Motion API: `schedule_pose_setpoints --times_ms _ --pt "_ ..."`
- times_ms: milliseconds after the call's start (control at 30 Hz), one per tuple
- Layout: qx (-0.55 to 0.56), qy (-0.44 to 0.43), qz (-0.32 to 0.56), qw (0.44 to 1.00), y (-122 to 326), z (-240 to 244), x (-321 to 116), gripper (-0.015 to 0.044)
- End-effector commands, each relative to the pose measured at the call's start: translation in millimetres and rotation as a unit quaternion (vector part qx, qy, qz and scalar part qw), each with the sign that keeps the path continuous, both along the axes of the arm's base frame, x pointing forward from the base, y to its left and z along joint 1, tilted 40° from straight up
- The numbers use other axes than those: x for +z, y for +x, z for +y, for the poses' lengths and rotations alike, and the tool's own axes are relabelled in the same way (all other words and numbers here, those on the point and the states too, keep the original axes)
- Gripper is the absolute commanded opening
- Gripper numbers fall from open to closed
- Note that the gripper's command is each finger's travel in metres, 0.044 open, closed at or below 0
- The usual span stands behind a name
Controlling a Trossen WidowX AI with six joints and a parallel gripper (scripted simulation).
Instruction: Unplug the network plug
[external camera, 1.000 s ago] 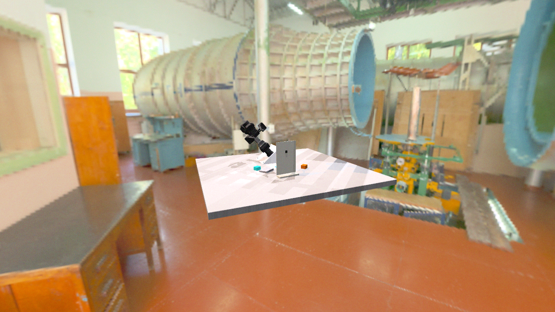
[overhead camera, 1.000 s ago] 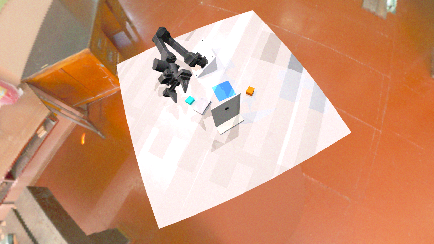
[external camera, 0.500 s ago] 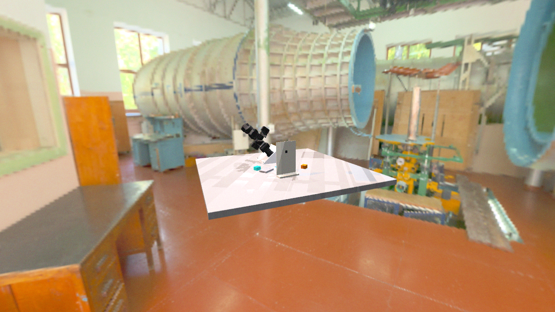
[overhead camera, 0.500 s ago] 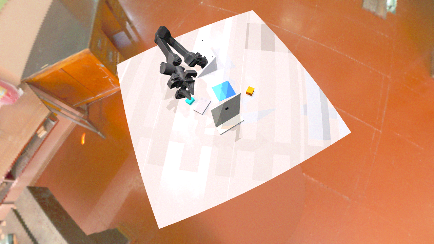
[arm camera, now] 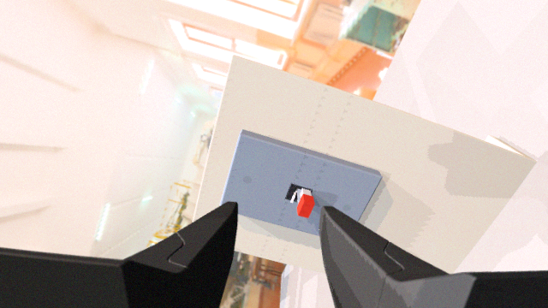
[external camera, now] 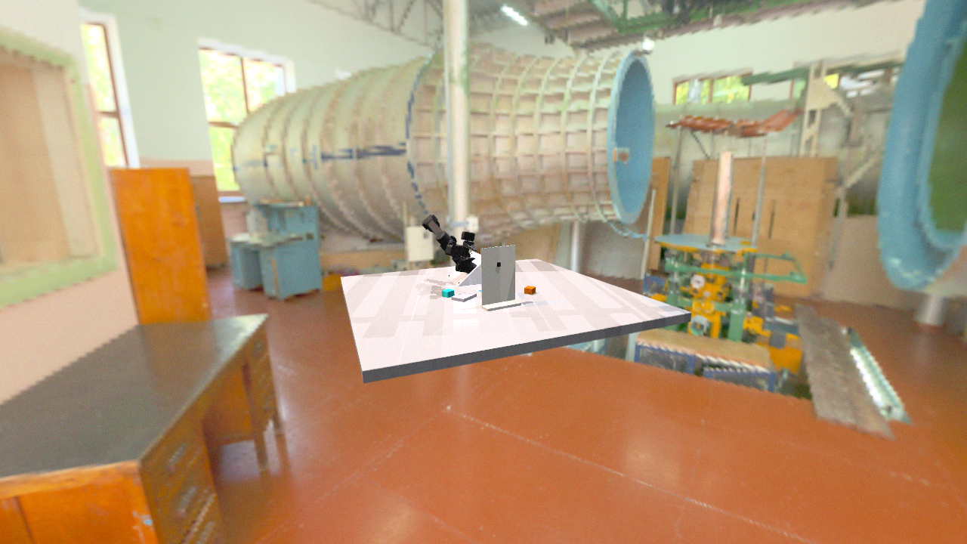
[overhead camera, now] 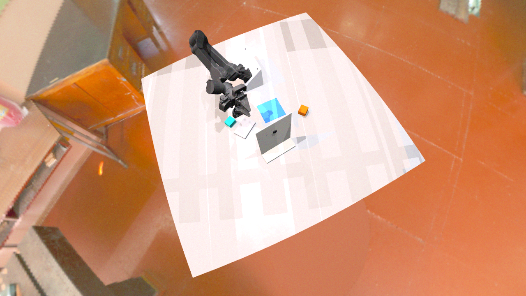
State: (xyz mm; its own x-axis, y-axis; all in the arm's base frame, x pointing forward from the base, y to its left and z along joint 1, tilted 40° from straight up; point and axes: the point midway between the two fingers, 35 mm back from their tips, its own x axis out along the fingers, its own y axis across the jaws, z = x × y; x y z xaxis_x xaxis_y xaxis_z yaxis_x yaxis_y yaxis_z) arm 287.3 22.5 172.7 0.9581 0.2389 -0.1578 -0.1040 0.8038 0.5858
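The upright panel (overhead camera: 266, 139) (external camera: 496, 287) (arm camera: 265, 94) carries a blue-grey plate (arm camera: 265, 158) with a dark socket opening (arm camera: 291, 192). The plug (arm camera: 305, 205), white with a red rear end, sticks out of the opening in the wrist view. Its thin white tab (arm camera: 294, 196) stands on the side toward the left finger. My gripper (overhead camera: 248, 112) (arm camera: 278, 215) is partly open and empty, facing the plug from a short distance, with the plug nearer the right finger's side. A blue marked square (overhead camera: 267, 108) lies on the table in front of the panel.
A cyan cube (overhead camera: 230, 121) (external camera: 447, 293) and a low pale block (overhead camera: 244, 129) (external camera: 464, 297) lie near the gripper. An orange cube (overhead camera: 303, 109) (external camera: 529, 290) lies beyond the square. A white wedge-shaped piece (overhead camera: 256, 81) stands near the arm.
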Motion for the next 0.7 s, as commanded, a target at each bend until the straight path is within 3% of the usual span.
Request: schedule_pose_setpoints --times_ms 0,200,667 --pt "0.01 0.046 0.031 0.998 -9.7 3.7 -24.4 0.0156" --pt "0.024 0.113 0.074 0.991 -25.3 10.0 -53.9 0.0156" --pt "0.024 0.115 0.075 0.99 -9.3 11.7 -52.2 0.0156"
